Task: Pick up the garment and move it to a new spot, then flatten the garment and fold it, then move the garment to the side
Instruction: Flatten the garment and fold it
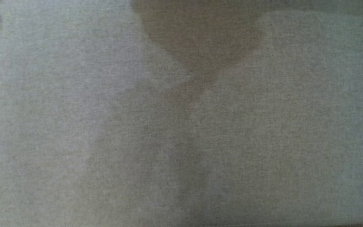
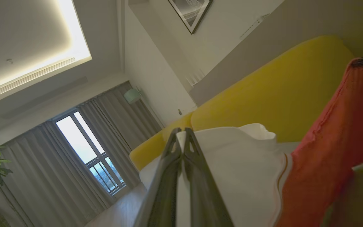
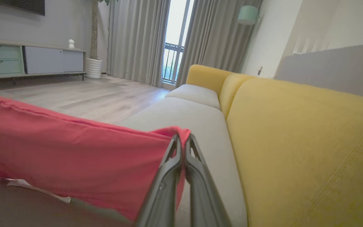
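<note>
My left gripper (image 2: 183, 135) and my right gripper (image 3: 184, 138) are both pinched shut on the garment (image 3: 74, 157), a coral-red piece with a white part edged by a thin orange line. The right fingers clamp a red edge. The left fingers seem to clamp the white part, though the exact hold there is hard to make out. The cloth hangs stretched between the two grippers, lifted above the pale seat (image 3: 187, 113) of a sofa (image 3: 295, 142) with a yellow back. The head view is a blurred close-up of grey woven fabric (image 1: 263, 126) with a soft shadow on it, and I cannot tell what it belongs to. I judge this to be the carry to a new spot, or the start of spreading, with folding not yet begun. The next move calls for lowering both grippers together, keeping the edge taut so the cloth lands flat and without creases. No brand, label or readable writing is visible; a framed picture (image 2: 190, 12) on the wall shows no legible words
</note>
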Robot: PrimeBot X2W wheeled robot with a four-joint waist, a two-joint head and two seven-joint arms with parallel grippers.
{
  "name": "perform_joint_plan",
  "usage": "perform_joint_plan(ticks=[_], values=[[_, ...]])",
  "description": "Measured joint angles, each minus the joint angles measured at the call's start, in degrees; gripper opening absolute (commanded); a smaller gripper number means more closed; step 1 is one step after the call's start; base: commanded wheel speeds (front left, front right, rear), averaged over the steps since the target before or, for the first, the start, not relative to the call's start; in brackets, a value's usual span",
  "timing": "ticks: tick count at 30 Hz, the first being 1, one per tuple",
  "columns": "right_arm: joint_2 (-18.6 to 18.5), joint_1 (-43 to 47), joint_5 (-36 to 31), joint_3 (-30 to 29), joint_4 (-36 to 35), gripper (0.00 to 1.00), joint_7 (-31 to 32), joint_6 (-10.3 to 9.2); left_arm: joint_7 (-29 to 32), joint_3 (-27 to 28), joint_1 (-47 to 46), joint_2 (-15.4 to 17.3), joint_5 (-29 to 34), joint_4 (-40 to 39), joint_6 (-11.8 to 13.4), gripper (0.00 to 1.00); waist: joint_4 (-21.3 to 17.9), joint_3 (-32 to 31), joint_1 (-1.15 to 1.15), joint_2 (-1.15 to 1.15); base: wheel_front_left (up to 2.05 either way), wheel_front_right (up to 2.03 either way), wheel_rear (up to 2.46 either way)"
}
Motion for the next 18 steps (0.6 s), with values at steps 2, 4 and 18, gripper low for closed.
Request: perform_joint_plan(ticks=[2,4,18], values=[[0.0,3.2,1.5,-0.1,0.6,0.00,0.0,0.00,0.0,-0.1,5.3,1.1,-0.7,-3.4,0.1,0.00,0.2,-0.9,-0.01,0.00,0.00,0.00,0.00],[0.0,6.9,3.7,-0.3,1.4,0.00,-0.2,0.00,0.0,0.2,11.0,2.3,-2.4,-7.3,0.7,0.00,0.4,-2.1,-0.02,0.00,0.00,0.00,0.00],[-1.4,32.5,10.9,-2.4,-5.1,0.00,-0.2,0.00,0.1,-1.8,51.8,10.7,-12.2,-26.1,7.5,0.00,0.4,-11.3,-0.03,0.01,0.00,0.00,0.00]])
